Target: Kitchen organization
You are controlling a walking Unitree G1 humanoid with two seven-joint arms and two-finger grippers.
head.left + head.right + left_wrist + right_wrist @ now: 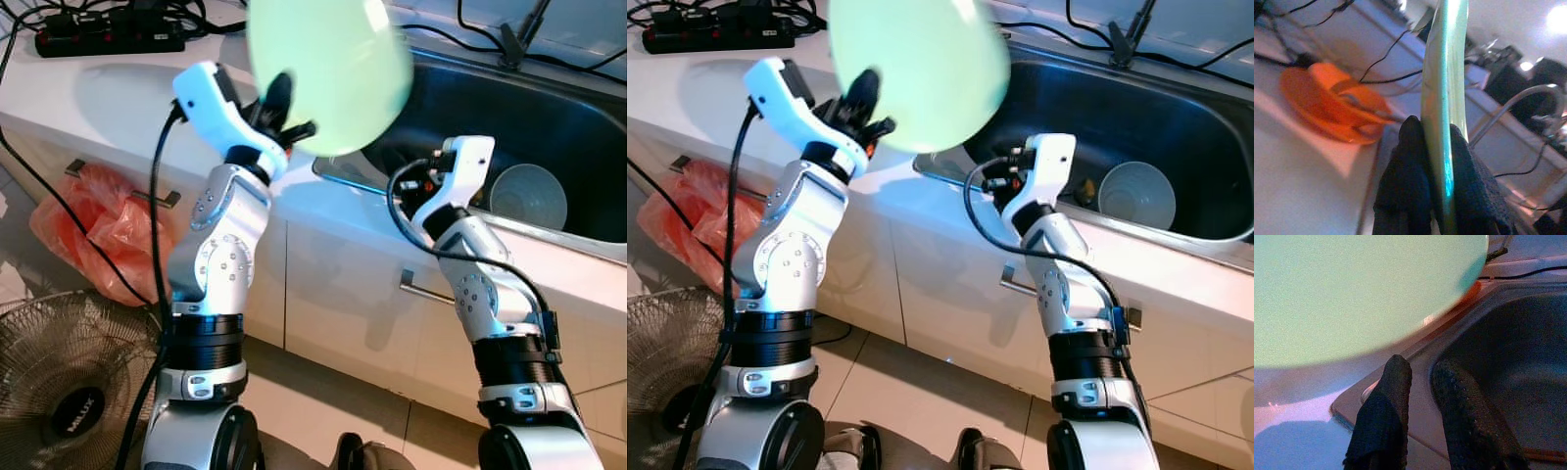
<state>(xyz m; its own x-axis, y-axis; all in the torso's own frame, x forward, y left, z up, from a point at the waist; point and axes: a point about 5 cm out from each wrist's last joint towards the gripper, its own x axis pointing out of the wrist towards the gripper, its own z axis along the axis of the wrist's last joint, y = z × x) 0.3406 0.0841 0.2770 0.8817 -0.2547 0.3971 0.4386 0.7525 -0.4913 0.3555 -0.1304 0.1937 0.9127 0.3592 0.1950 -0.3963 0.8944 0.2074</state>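
The left gripper (284, 117) is raised above the white counter (118, 93), its black fingers (1410, 166) clamped on the rim of a pale green plate (328, 69) held in the air over the sink's left edge. The left wrist view adds what the head views miss — an orange dish (1332, 105) on the counter beyond. The right gripper (1420, 377) hovers at the sink (549, 117) rim, fingers slightly apart and empty; a pale bowl (529, 196) lies inside — far right.
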